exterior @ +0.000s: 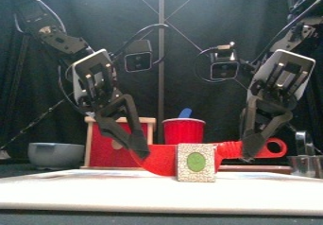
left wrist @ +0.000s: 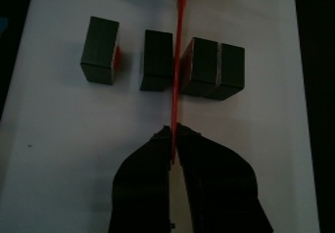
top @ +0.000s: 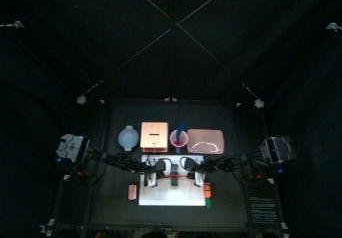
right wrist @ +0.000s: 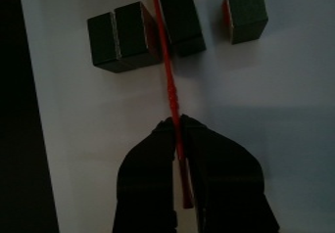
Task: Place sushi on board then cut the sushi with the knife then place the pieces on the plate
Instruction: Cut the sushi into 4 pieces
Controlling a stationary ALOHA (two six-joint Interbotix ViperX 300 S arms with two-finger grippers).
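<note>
Standing at the open front, I see both arms low over the white cutting board (top: 174, 200), which lies near the table's front edge. The left gripper (exterior: 136, 146) and the right gripper (exterior: 259, 146) share one tool, a long red toy knife (exterior: 158, 156). It is held level btw. them, one end in each. Both pincers are narrow, the jaws pressed on the knife w/ no gap visible in the wrist views.

The toy sushi roll of dark green blocks (right wrist: 131, 36) lies on the board, so step 1 is done, in my judgement. The cutting looks approx. half finished. The end block (left wrist: 101, 51) stands apart from the others. The blade runs in the gap btw. the second block (left wrist: 157, 59) and the joined pair (left wrist: 216, 69). The pair shows only a thin seam, so I judge it not yet separated. Whether the blade touches the board, I cannot tell.

What is left: one more cut through the pair, then moving all pieces to the flat pink tray (top: 206, 140). It waits at the back, close behind the board, and no piece is on it as far as the top view shows. A red cup (exterior: 184, 132) w/ a blue toy knife (exterior: 186, 113) stands behind the board.
</note>
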